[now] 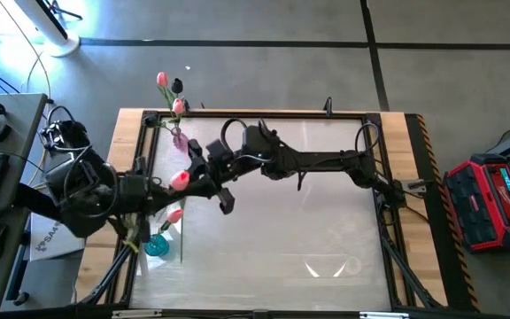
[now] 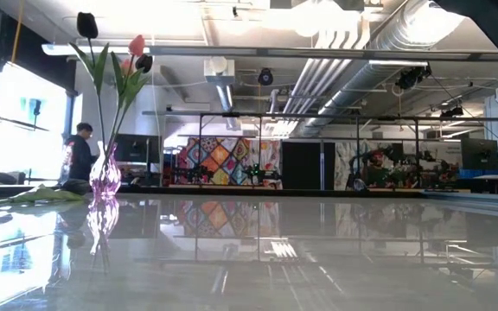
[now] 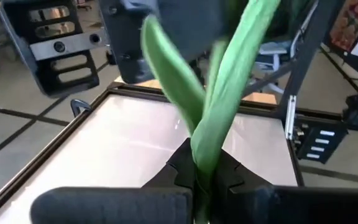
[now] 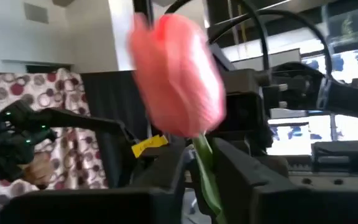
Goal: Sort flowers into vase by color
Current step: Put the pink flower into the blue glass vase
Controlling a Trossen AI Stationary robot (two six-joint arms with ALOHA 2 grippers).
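Note:
A pink tulip (image 1: 180, 179) is held in the air over the table's left side by my left gripper. My left gripper (image 3: 201, 186) is shut on its green stem and leaves; in the high view it (image 1: 168, 186) comes in from the left. My right gripper (image 4: 201, 171) is opening around the stem just below the pink head (image 4: 176, 78); it (image 1: 193, 174) reaches across from the right. A purple glass vase (image 2: 104, 177) stands at the far left with two pink tulips (image 2: 137, 43) and two dark tulips (image 2: 86, 24) in it. A blue vase (image 1: 156, 245) nearer the front holds a pink tulip (image 1: 173, 214). My left gripper pinches the tulip's stem and the base of its leaves (image 3: 202, 163) between its two fingers. The leaves (image 3: 229, 81) rise and spread beyond the fingers. The tulip is lifted clear of the table. My right gripper parts its two fingers around the stem just under the flower head. The head stands upright right beyond the fingers.
Green leaves (image 2: 46, 195) lie on the table beside the purple vase. A dark frame (image 1: 264, 113) edges the white table top. The table's middle and right (image 1: 326, 230) lie open. A person (image 2: 80, 155) is in the room behind.

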